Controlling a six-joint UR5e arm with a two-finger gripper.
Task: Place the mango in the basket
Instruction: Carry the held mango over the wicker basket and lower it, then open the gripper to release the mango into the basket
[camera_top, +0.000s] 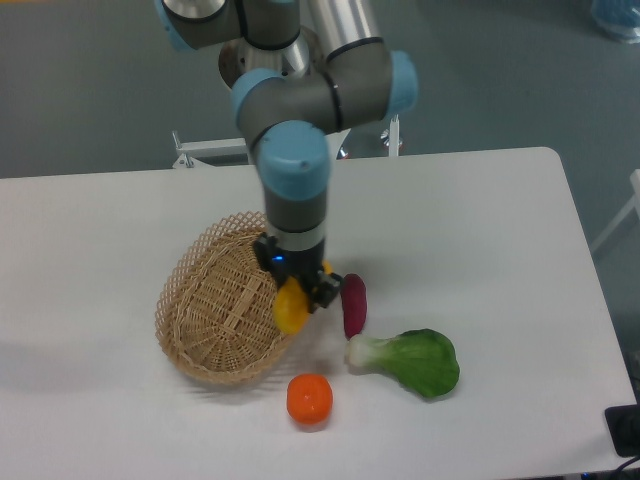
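Fixed camera, view across the white worktop (500, 220). The arm descends from the 12 o'clock edge of the frame, its hand (296, 290) pointing down and pinching the mango (291, 309) — only the yellow lower end of the fruit shows below the black fingers. The held mango hangs over the 3 o'clock rim of the basket (215, 300), partly covering the wicker there; whether it touches the weave cannot be told from this view.

The basket lies at about 9 o'clock from the hand, an oval of light-tan wicker with an openwork rim, its long axis running from 7 o'clock to 1 o'clock.

Just beside the hand at 3 o'clock lies a dark purple vegetable (353, 304), lengthwise from 12 to 6 o'clock, close to the basket rim. At 4 o'clock from the hand lies a leafy green vegetable (415, 361) — pale stalk end toward the purple vegetable and nearly meeting its lower tip, dark leaves away from it. A round orange fruit (309, 399) sits at 6 o'clock from the hand, just outside the basket's near rim.
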